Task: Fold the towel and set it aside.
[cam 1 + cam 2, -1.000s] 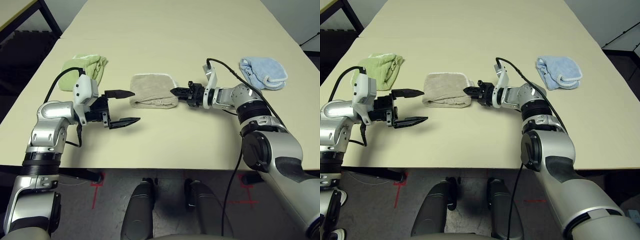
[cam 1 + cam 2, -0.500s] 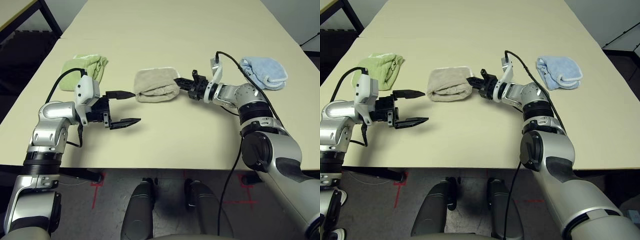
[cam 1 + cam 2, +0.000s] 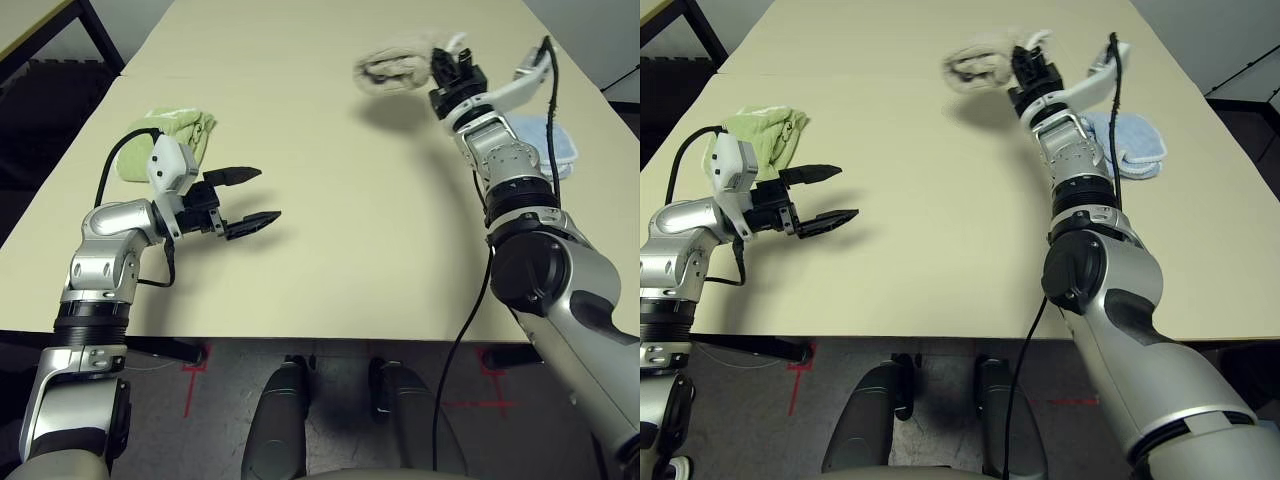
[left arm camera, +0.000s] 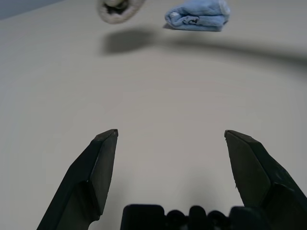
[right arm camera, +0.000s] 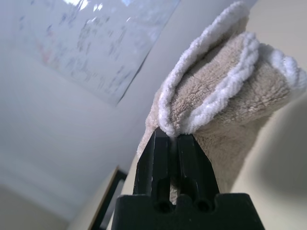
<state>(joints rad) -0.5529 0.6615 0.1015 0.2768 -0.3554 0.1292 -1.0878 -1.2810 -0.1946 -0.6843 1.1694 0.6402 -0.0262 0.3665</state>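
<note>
the right claw (image 3: pixel 452 72), clamped on the folded towel (image 3: pixel 395 66), has lifted it off the counter (image 3: pixel 330 230) toward the far right, ready to set aside; the left claw (image 3: pixel 245 199) waits wide open, empty.

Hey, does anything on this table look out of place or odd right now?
Only the beige towel: the right hand is shut on its edge, holding the folded bundle in the air above the table.

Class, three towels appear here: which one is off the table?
The beige towel, held up by the right gripper; the green towel and blue towel lie flat.
</note>
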